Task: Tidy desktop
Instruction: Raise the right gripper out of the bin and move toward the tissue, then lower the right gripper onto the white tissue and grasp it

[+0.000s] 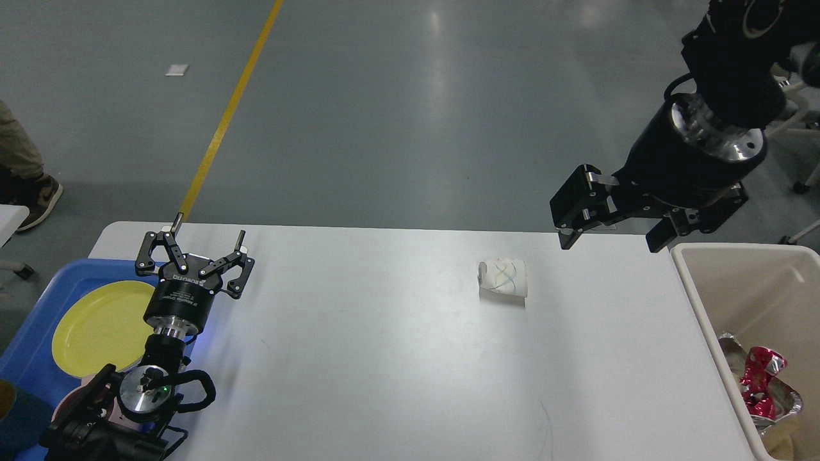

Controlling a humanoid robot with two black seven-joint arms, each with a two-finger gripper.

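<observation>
**Across the desktop: items, largest first**

Across the view: large white rectangular desktop (384, 358) with rounded corners, smooth and plain, almost bare.

At right edge, touching or just beside it: beige plastic bin (695, 282), crumpled red and silver foil wrapper (762, 384) inside.

At left edge: blue plastic tray (32, 339) bearing round yellow plate (96, 326).

Above far right corner of desktop: right gripper (605, 240), fingers well apart, empty, raised off the surface.

Over left side of desktop, beside the tray: left gripper (195, 246), fingers spread, empty.

Right of centre, lying alone on its side: small crumpled white paper cup (505, 277) with a thin blue-green squiggle, long axis roughly left to right.

Key relation: cup nearer than and left of the right fingers, below them; left gripper well apart. Likely next: right arm down and inward, jaws across the cup's short width.
</observation>
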